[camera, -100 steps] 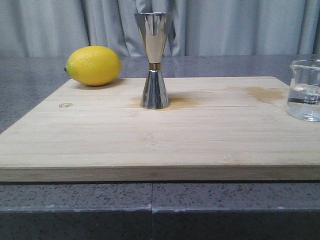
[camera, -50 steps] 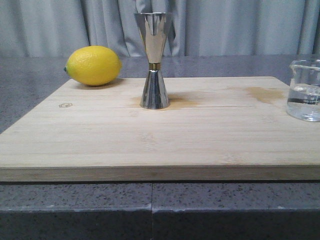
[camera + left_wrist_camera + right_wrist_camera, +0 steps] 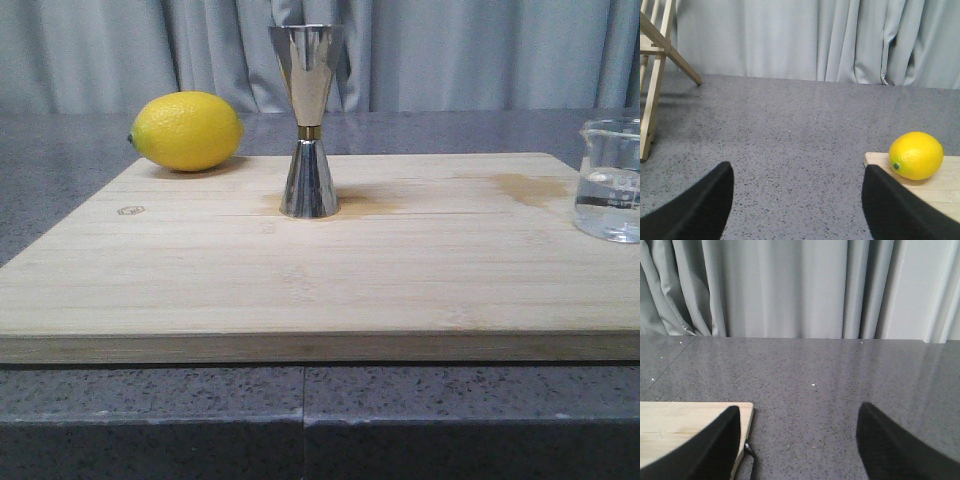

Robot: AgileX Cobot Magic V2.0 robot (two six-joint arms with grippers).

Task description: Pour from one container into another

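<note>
Left wrist view: left gripper (image 3: 797,210) spread wide, empty, above bare grey counter (image 3: 790,130) — lemon (image 3: 916,155) just beyond one finger, on wooden board (image 3: 940,187) corner. Right gripper (image 3: 797,450) likewise wide apart, holding nothing. Well apart from both — steel jigger (image 3: 308,120) upright mid-board, glass beaker (image 3: 609,180) with clear liquid at board's right edge.
</note>
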